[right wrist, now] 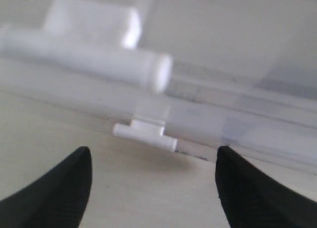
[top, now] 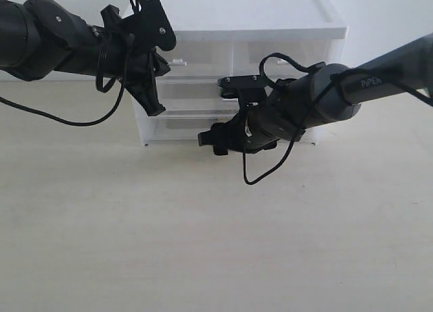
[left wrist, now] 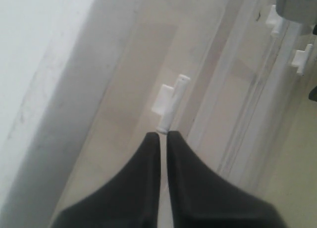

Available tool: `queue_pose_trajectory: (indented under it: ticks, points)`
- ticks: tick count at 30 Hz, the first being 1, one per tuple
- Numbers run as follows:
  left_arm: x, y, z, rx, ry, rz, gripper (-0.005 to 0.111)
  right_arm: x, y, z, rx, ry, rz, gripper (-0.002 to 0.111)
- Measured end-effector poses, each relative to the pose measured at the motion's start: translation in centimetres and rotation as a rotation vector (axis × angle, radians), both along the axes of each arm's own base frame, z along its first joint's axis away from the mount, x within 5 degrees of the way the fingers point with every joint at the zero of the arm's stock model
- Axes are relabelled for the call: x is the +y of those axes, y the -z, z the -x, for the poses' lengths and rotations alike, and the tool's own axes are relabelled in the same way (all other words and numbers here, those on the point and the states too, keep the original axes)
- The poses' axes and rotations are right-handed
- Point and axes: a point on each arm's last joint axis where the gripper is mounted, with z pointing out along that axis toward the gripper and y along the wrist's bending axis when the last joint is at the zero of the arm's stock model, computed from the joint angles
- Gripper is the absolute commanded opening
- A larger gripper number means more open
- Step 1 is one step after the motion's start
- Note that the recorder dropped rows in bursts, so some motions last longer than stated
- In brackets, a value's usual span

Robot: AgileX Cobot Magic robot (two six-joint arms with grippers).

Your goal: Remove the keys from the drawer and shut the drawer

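Inspector: Right gripper, condition?
Clerk: Released, jaws spread wide, nothing held. It sits low over the table, facing the drawer.
Inspector: Drawer location?
Clerk: Lowest tier of the cabinet, full width. From the exterior view its front looks level with the tier above. Its tab handle lies ahead of the open jaws, centred between them and touching neither.
Inspector: Left gripper?
Clerk: Clenched, fingers nearly together, empty. The tips sit just at the end of another white tab on the cabinet front. Which drawer that tab belongs to, I cannot tell.
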Motion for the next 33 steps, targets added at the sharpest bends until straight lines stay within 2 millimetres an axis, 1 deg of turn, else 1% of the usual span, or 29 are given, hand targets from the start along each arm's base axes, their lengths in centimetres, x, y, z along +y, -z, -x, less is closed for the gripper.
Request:
queue_pose_trajectory:
  ticks: [5, 7, 8, 9, 10, 11, 19, 25, 30, 33]
  points:
    - [0.0, 0.0, 0.0, 0.0, 0.0, 0.0, 0.004, 0.5, -0.3, 0.2, -0.007, -0.007, -0.019, 0.064]
    - [0.0, 0.0, 0.0, 0.0, 0.0, 0.0, 0.004, 0.5, -0.7, 0.1, -0.015, -0.004, -0.025, 0.061]
    - [0.0, 0.0, 0.0, 0.0, 0.0, 0.0, 0.004, 0.6, -1.1, 0.1, -0.02, 0.0, -0.031, 0.052]
    - [0.0, 0.0, 0.0, 0.0, 0.0, 0.0, 0.004, 0.7, -1.8, 0.2, -0.032, -0.002, -0.04, 0.047]
    - [0.0, 0.0, 0.0, 0.0, 0.0, 0.0, 0.004, 0.8, -2.0, 0.2, -0.037, -0.005, -0.046, 0.037]
    - [0.0, 0.0, 0.0, 0.0, 0.0, 0.0, 0.004, 0.9, -2.1, 0.2, -0.046, -0.016, -0.046, 0.034]
    - [0.0, 0.0, 0.0, 0.0, 0.0, 0.0, 0.004, 1.2, -2.3, 0.1, -0.068, -0.053, -0.031, 0.034]
    - [0.0, 0.0, 0.0, 0.0, 0.0, 0.0, 0.004, 1.8, -2.3, 0.6, -0.059, -0.07, 0.007, 0.034]
    - [0.0, 0.0, 0.0, 0.0, 0.0, 0.0, 0.004, 2.3, -1.7, 1.8, -0.043, -0.089, -0.026, 0.034]
    - [0.0, 0.0, 0.0, 0.0, 0.0, 0.0, 0.004, 1.8, -1.5, 2.8, -0.032, -0.099, -0.045, 0.034]
